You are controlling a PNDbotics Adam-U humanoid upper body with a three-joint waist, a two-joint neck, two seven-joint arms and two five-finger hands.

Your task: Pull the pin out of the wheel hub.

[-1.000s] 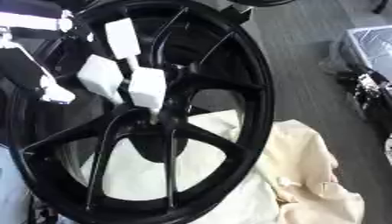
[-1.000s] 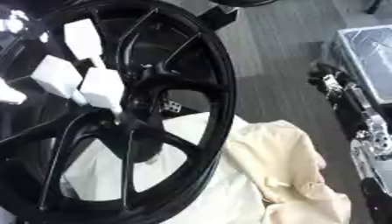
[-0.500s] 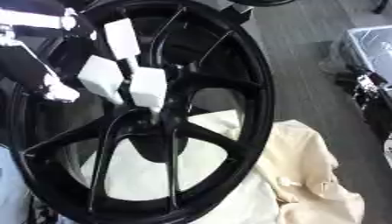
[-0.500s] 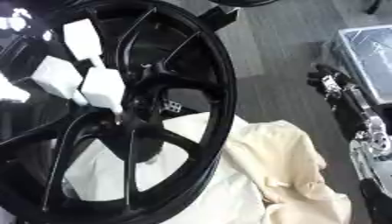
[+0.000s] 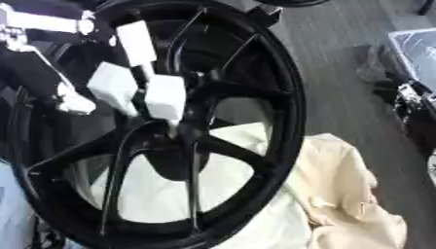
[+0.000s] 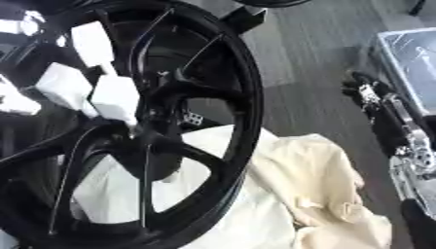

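Observation:
A large black spoked wheel (image 5: pixel 281 121) stands on edge and fills the left of both views. My left hand (image 5: pixel 111 87) reaches in from the upper left. Its fingers are open, short of the hub (image 5: pixel 183 141). Three white pins with block-shaped heads stick out of the hub. My right hand (image 6: pixel 364 91) shows dark at the right edge, well away from the wheel, too indistinct to read.
A cream cloth (image 6: pixel 315 185) lies crumpled under and to the right of the wheel. Grey floor (image 5: pixel 340 73) stretches behind. A grey box (image 6: pixel 408 53) sits at the far right. My right arm (image 6: pixel 408 146), with its silver joints, runs down the right edge.

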